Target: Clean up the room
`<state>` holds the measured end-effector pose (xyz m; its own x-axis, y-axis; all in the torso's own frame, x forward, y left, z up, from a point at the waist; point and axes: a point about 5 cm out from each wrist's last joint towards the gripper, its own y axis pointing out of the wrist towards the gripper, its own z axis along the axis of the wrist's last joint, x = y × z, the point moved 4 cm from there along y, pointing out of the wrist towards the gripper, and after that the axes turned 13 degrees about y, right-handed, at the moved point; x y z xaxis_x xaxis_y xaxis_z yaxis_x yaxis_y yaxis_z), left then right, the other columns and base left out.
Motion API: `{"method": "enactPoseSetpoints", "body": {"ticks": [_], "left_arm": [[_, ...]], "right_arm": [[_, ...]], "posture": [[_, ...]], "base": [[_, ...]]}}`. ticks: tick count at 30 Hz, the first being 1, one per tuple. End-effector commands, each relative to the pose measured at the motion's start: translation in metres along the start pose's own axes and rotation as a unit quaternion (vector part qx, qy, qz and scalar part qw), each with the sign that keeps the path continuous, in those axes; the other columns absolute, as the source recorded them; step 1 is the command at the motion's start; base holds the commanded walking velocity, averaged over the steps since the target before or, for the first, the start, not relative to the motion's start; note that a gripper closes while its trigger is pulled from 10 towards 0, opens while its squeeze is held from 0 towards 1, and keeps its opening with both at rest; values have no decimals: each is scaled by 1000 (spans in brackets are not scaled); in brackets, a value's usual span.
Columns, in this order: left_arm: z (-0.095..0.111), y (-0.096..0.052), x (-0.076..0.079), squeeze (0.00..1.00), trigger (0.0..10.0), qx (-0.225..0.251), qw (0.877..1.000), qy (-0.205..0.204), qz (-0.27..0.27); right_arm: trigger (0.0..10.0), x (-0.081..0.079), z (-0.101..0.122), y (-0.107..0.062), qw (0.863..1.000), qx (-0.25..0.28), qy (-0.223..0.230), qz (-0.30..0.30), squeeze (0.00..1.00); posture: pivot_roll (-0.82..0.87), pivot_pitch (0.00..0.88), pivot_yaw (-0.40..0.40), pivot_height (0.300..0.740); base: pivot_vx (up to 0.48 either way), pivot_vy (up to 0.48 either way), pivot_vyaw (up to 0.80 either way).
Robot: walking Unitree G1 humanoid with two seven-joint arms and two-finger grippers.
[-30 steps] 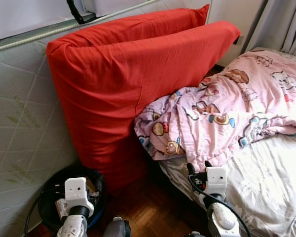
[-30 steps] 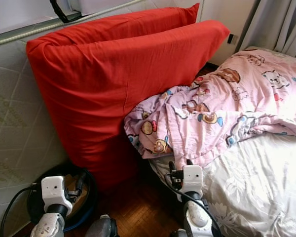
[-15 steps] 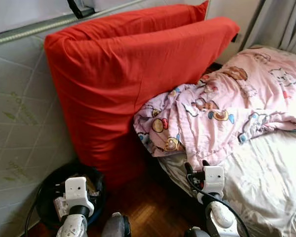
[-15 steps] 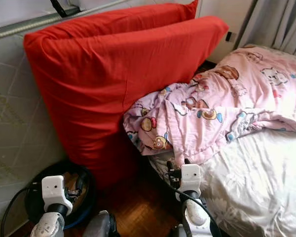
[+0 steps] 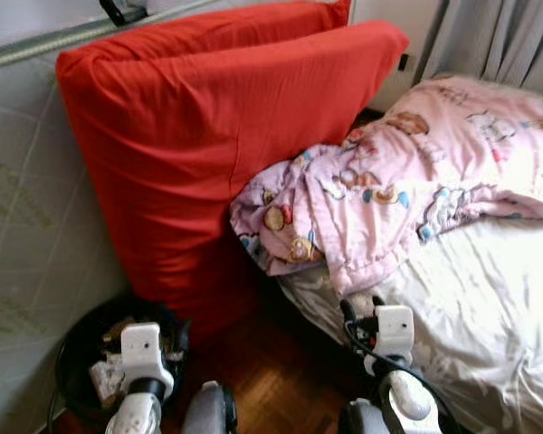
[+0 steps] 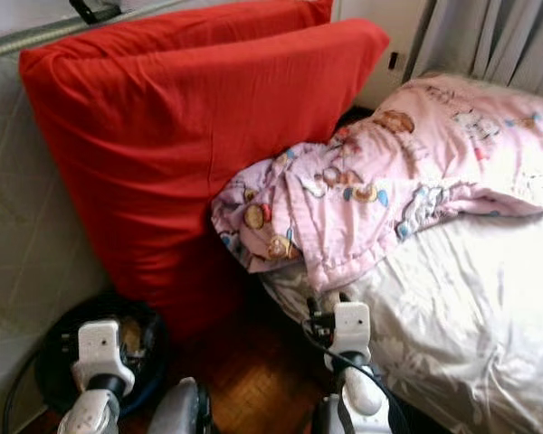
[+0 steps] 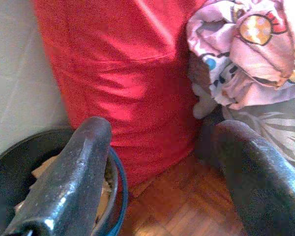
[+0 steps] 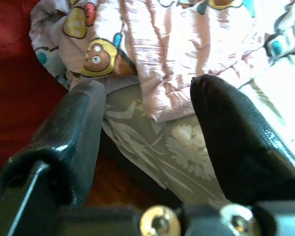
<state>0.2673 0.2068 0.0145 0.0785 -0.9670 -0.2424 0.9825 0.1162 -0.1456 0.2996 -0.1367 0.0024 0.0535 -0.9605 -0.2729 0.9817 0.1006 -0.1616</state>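
The pink blanket (image 5: 389, 190) looks soft and light; pinch its hanging edge. Both end effectors, left (image 7: 157, 172) and right (image 8: 147, 147), gape wide, empty.

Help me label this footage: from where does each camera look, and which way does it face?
Left eye view: on the head, looking forward and down at the red cushion, pink quilt and bed; both wrists show at the bottom.
Right eye view: same scene, set slightly aside.
Left wrist view: along the open left gripper toward the black bin, cushion and wood floor.
Right wrist view: along the open right gripper toward the quilt's edge.
Shared: cushion and quilt.
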Motion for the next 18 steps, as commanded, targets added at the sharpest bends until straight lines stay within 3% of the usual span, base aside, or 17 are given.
{"method": "enactPoseSetpoints", "body": {"ticks": [1,8,11,18], "left_arm": [[2,2,1,0,10000,2,1000,4,-5],[2,2,2,0,10000,2,1000,3,-5],[2,2,1,0,10000,1,1000,3,-4],[2,2,1,0,10000,1,1000,4,-6]], "right_arm": [[10000,-3,0,1,1000,0,2,8,0],[10000,-8,2,1,1000,5,-8,27,0],[10000,-9,1,1,1000,4,-4,30,0],[10000,-9,-1,1,1000,2,5,28,0]], "posture": [[-35,92,28,630],[-35,94,27,630],[-34,94,27,630],[-34,95,27,630]], "base": [[0,0,0],[0,0,0],[241,0,800],[242,0,0]]}}
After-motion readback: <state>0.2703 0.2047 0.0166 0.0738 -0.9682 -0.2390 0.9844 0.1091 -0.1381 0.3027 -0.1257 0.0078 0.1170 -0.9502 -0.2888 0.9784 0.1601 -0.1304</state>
